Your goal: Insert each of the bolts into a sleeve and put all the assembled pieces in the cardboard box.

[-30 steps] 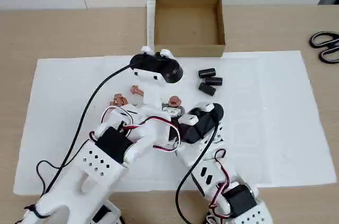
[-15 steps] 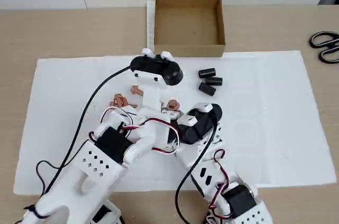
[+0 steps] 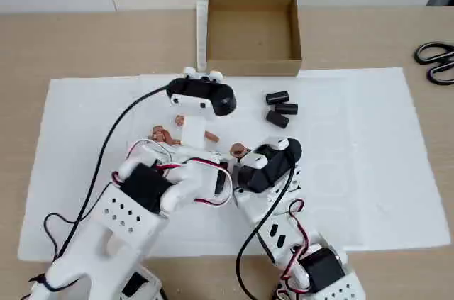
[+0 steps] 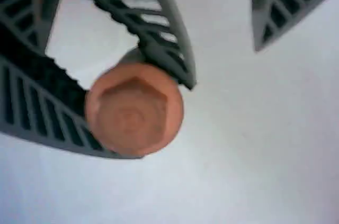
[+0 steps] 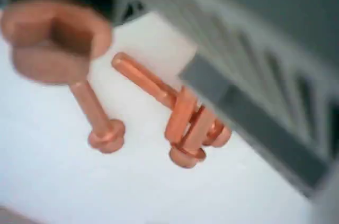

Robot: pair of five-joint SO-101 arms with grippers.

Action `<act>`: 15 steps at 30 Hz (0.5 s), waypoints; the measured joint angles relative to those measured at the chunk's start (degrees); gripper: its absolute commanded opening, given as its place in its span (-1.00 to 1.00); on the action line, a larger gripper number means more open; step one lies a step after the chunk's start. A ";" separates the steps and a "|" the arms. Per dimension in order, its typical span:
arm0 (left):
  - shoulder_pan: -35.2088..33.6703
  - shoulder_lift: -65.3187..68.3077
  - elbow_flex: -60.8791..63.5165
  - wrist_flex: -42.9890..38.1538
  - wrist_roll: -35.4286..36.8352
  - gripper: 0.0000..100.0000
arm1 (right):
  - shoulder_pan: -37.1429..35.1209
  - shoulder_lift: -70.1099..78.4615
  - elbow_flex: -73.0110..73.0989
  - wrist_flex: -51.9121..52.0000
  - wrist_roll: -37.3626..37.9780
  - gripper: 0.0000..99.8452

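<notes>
A copper bolt [image 3: 237,149] hangs just above the white sheet at mid table, with my right gripper [image 3: 243,154] shut on it. In the left wrist view its hexagonal head [image 4: 134,108] faces the camera, pinched between dark ribbed fingers [image 4: 42,113]. My left gripper [image 4: 223,65] stands open beside it, a wide gap between its tips. Loose bolts [image 3: 159,133] lie to the left; several [image 5: 190,128] show in the right wrist view past the held bolt's blurred head [image 5: 53,38]. Three black sleeves [image 3: 281,108] lie right of the arms. The cardboard box [image 3: 293,27] sits behind them.
A white sheet [image 3: 369,158] covers the tabletop. Scissors [image 3: 436,59] lie at the far right on bare wood. The left arm's black wrist camera [image 3: 200,94] hovers just in front of the box. Cables run along both arms.
The left arm has drawn back to the left, away from the bolt. The bolt has shifted toward the near edge together with the right arm.
</notes>
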 measured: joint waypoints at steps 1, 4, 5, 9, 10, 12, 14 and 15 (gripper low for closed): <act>-0.70 0.00 -1.23 0.62 -0.35 -0.53 | 0.09 0.00 0.00 -0.18 0.00 -0.99; -3.96 0.00 -6.42 3.25 0.00 -0.53 | 0.18 0.00 0.09 -0.18 0.00 -0.99; -5.36 0.00 -8.35 4.22 -0.26 -0.53 | 0.09 0.00 0.09 -0.18 0.00 -0.99; -12.40 0.00 -16.09 7.12 0.00 -0.53 | 0.09 0.00 0.09 -0.18 0.00 -0.99; -14.42 0.00 -17.67 7.74 -0.18 -0.53 | 0.09 0.00 0.09 -0.18 0.00 -0.99; -18.55 0.00 -20.48 9.05 0.00 -0.53 | 0.09 0.00 0.09 -0.18 0.00 -0.99; -23.30 0.00 -23.03 10.64 -0.18 -0.52 | 0.35 0.00 0.09 -0.18 0.00 -0.99; -25.85 0.00 -23.82 11.87 -0.09 -0.52 | 1.23 0.00 0.09 -0.18 0.00 -0.99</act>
